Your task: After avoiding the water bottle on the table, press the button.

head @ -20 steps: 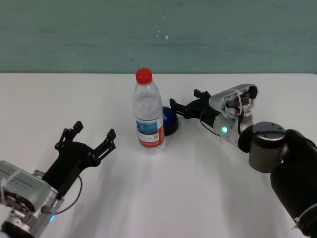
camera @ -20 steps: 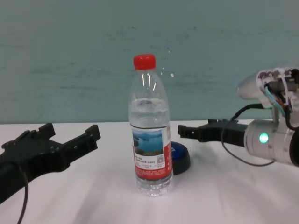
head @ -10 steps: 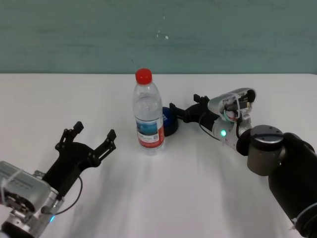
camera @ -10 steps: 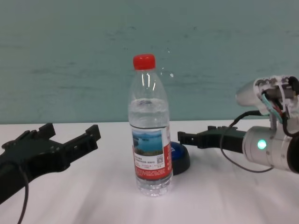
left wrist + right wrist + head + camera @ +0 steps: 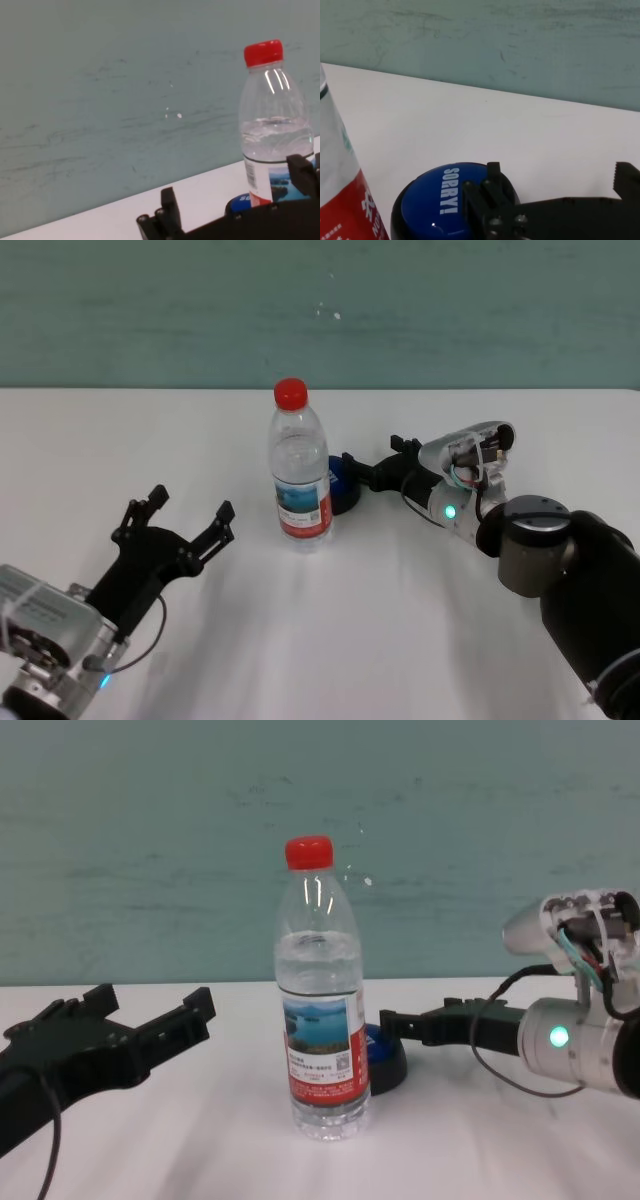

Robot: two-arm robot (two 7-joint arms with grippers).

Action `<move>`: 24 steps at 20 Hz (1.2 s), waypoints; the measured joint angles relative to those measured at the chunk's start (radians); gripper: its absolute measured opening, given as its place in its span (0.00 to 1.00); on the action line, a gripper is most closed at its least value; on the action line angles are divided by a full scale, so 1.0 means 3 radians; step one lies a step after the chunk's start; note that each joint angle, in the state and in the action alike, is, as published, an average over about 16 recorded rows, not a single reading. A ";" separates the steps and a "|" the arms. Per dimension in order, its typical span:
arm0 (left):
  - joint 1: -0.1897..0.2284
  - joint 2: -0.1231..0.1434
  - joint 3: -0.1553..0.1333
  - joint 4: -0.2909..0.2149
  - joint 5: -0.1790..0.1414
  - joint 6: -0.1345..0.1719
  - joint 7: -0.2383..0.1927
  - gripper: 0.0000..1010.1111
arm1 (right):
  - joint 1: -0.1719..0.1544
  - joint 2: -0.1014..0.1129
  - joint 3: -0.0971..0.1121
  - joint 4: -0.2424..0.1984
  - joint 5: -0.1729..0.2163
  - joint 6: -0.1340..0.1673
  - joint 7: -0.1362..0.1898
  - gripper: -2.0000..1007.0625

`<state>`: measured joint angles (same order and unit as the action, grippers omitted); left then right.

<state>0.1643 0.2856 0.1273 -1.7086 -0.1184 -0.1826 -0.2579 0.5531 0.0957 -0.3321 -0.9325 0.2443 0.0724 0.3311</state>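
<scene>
I see the white table (image 5: 420,640) with the water bottle (image 5: 299,470) standing upright near its middle — clear plastic, red cap, red-white label with a blue lake picture. Just behind the bottle and slightly to its right sits the button (image 5: 342,485), a low blue dome on a black base, with "SORRY!" printed in white on its top; from the head view the bottle hides part of it.

My right gripper (image 5: 372,462) reaches in from the right side, lying low and nearly level over the table, its black fingers spread apart and holding nothing. The nearer fingertip (image 5: 492,172) sits at the right edge of the button's dome, just above it — whether it actually touches I cannot tell. The gripper stays clear of the bottle, which stands on the far side of the button from it.

My left gripper (image 5: 190,517) rests well to the left, near the front of the table, fingers wide apart, empty and away from both bottle and button.
</scene>
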 joint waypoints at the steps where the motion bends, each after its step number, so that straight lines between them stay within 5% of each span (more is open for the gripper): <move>1: 0.0000 0.0000 0.0000 0.0000 0.0000 0.0000 0.0000 1.00 | 0.0001 -0.0001 0.0000 0.0006 0.0000 0.0003 0.0001 1.00; 13: 0.0000 0.0000 0.0000 0.0000 0.0000 0.0000 0.0000 1.00 | -0.0037 0.0005 -0.0003 -0.0052 0.0001 0.0046 -0.0003 1.00; 24: 0.0000 0.0000 0.0000 0.0000 0.0000 0.0000 0.0000 1.00 | -0.0248 0.0095 0.0025 -0.0504 0.0000 0.0114 -0.0087 1.00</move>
<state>0.1643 0.2856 0.1273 -1.7087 -0.1185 -0.1826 -0.2579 0.4788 0.1243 -0.3246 -1.0838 0.2442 0.1064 0.3050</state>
